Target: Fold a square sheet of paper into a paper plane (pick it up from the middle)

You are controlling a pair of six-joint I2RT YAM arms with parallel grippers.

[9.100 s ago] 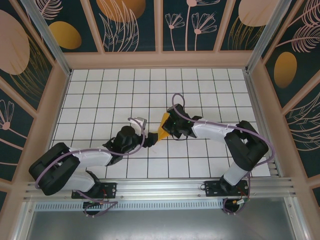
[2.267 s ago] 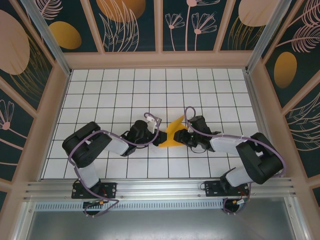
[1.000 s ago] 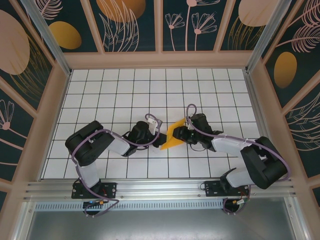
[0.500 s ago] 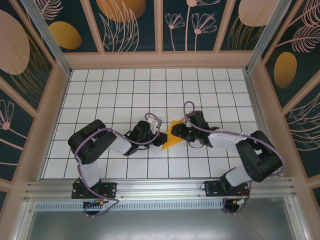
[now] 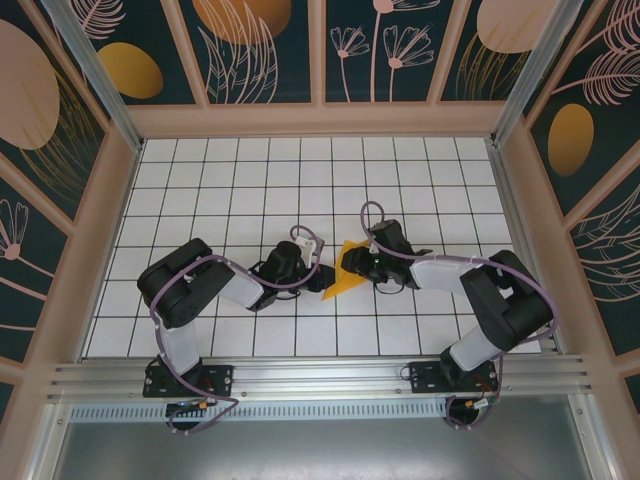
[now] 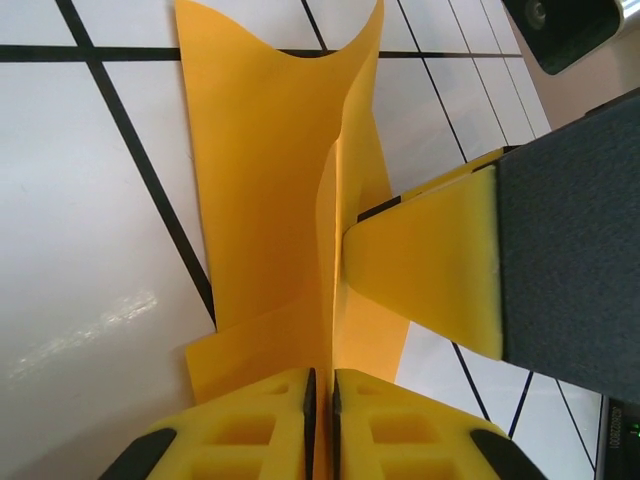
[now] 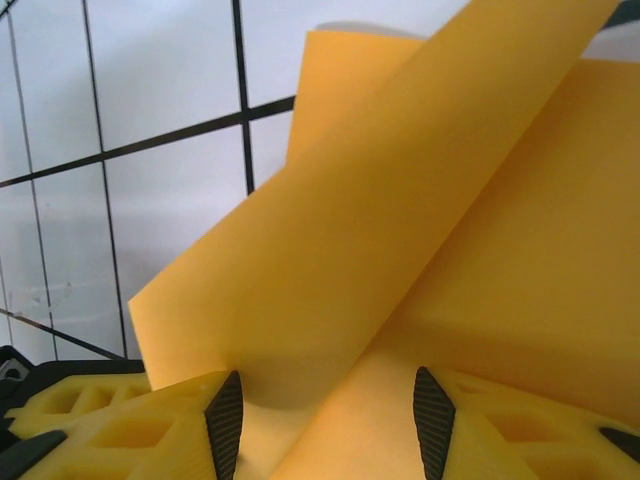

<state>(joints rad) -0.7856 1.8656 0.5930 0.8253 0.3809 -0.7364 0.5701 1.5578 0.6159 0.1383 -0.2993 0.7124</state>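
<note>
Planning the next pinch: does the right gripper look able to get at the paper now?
Likely yes: the paper sits between the open fingers of the right gripper, nothing else in between; the left gripper pinches its fold.

Sheet of paper (image 6: 270, 200): thin orange-yellow stock, matt and smooth, with one sharp crease. Finger pads (image 6: 430, 270): black, matt, ribbed like moulded rubber, on yellow fingers. Table (image 6: 90, 250): white gridded surface, smooth, faintly glossy, with a soft patch of glare. Arm casing (image 5: 505, 305): black plastic, satin finish. Rail (image 5: 320, 378): bare silver metal, brushed look.
</note>
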